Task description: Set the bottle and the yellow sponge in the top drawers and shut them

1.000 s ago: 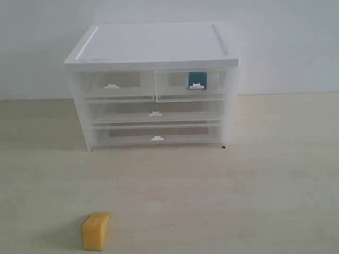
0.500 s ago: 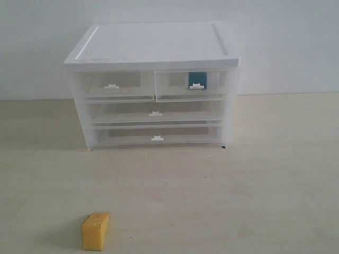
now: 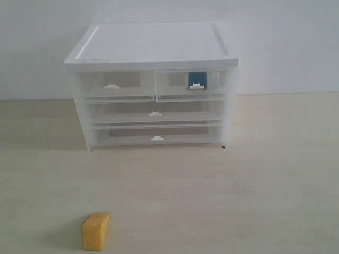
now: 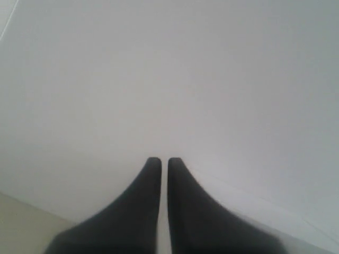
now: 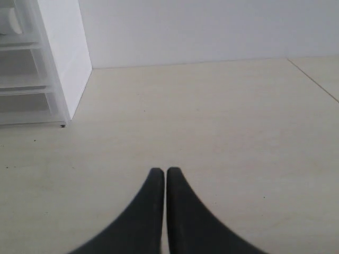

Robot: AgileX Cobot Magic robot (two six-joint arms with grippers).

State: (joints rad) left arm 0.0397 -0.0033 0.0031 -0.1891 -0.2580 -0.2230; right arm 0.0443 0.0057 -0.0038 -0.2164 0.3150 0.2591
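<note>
The yellow sponge (image 3: pixel 95 230), lower left of exterior view, on the surface (image 3: pixel 254 201); bottle (image 3: pixel 196 80) inside the upper-right drawer (image 3: pixel 177 91). Foam probably light, soft, compressible: grip across its flat parallel sides. Left jaws and right jaws almost closed, holding nothing.

right tool (image 5: pixel 165 172) with jaws together, over pale wooden table (image 5: pixel 222 121), white cabinet (image 5: pixel 61 53) corner ahead, white wall (image 5: pixel 212 26) behind

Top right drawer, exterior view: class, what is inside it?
Inside the top drawer, the bottle shows as a teal-blue patch behind the white tab handle. Its cap and the drawer's floor are veiled by the plastic.
</note>
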